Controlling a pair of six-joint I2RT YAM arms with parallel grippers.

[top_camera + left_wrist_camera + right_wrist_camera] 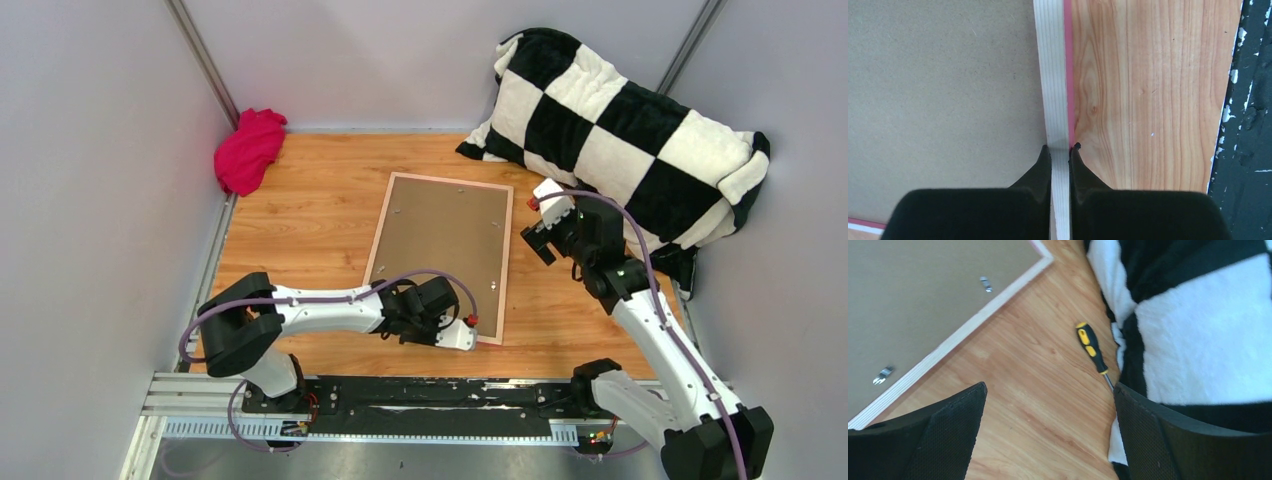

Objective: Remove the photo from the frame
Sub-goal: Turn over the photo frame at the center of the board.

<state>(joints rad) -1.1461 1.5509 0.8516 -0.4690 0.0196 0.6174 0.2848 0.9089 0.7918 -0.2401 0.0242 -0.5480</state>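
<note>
Where the left gripper [1062, 151] closes, its fingers pinch the pale near rail of the frame [1053, 75], which lies face down mid-table. The brown backing board [938, 90] sits in place, so the photo is hidden beneath and its removal looks barely begun. The right gripper [1050, 390] hangs spread wide over the table [1048, 355] and a screwdriver [1091, 349]. The checkered blanket [1198, 340] crowds that side, with more room to the left.
</note>
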